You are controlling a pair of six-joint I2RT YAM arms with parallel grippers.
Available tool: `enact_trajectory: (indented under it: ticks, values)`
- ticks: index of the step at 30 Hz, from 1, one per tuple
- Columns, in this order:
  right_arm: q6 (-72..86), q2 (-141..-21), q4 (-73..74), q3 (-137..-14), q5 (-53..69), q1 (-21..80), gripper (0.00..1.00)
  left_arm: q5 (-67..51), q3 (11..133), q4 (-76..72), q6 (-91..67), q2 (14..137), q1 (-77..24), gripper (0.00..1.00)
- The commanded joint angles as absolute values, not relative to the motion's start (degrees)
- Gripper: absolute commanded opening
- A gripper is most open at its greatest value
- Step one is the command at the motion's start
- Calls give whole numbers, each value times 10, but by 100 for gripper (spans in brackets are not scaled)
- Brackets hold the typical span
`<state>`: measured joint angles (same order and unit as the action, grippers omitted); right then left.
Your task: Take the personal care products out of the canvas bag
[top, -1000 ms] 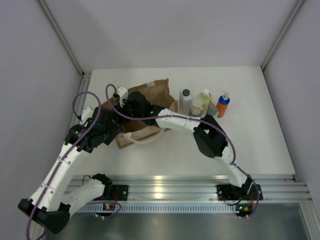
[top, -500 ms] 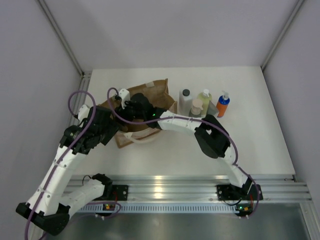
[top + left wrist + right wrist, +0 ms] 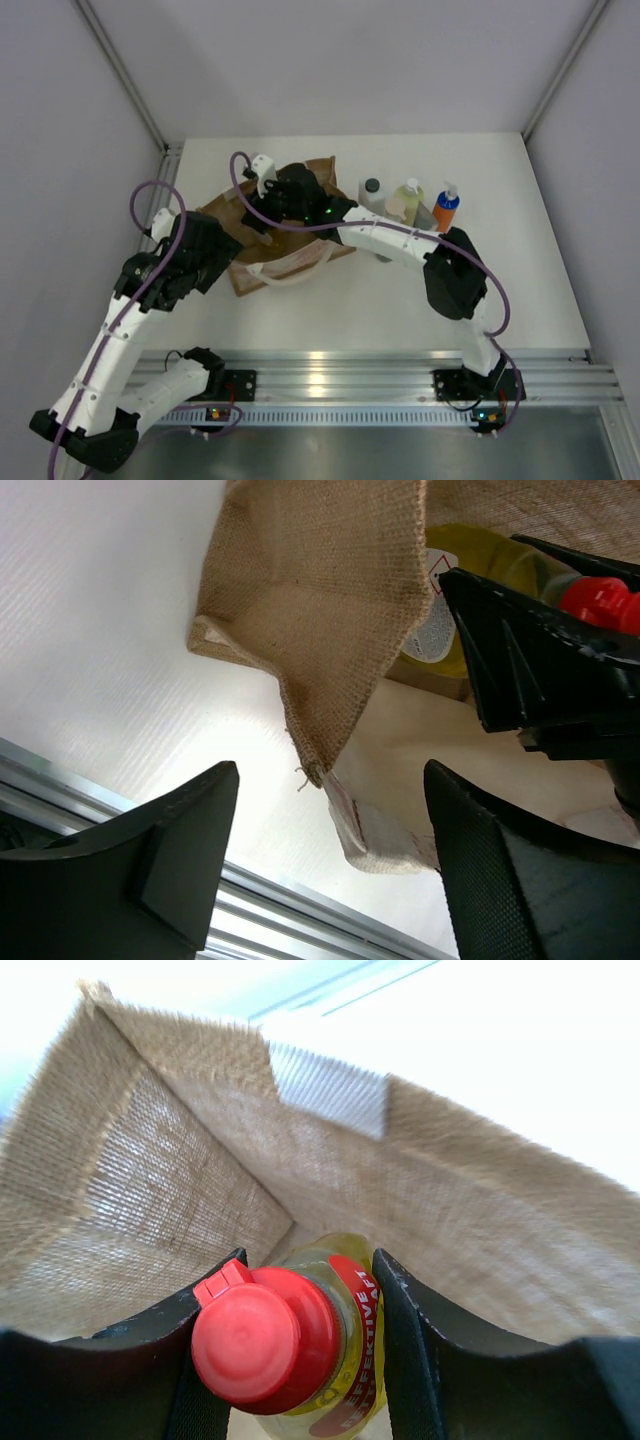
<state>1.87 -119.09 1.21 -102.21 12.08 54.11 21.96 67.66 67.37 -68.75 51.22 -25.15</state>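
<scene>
My right gripper (image 3: 308, 1260) held the red-capped yellow bottle (image 3: 268, 1345) inside the canvas bag (image 3: 150, 1180), my left gripper (image 3: 330, 775) open beside it.

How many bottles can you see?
5. Right of the bag: white bottle, yellow-green bottle, grey bottle, blue-orange bottle. The right gripper holds a red-capped yellow bottle inside the bag. More may be hidden.

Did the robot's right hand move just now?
Yes. From above, the right hand, gripping the yellow bottle, moved toward the far edge of the table, now about level with the standing bottles.
</scene>
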Motion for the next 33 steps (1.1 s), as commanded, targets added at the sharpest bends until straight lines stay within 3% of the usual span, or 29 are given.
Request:
enact_trajectory:
  ticks: [1, 15, 33]
  values:
    - [4, -1113, -13, -1084, 131, 532, 0, 234, 715, 678, -674, 495, -249, 80]
    - [-32, -1053, 95, -1143, 96, 527, 0, 261, 778, 684, -597, 470, -249, 86]
    - [-17, -948, 221, -1222, 40, 505, 0, 255, 721, 684, -579, 421, -249, 88]
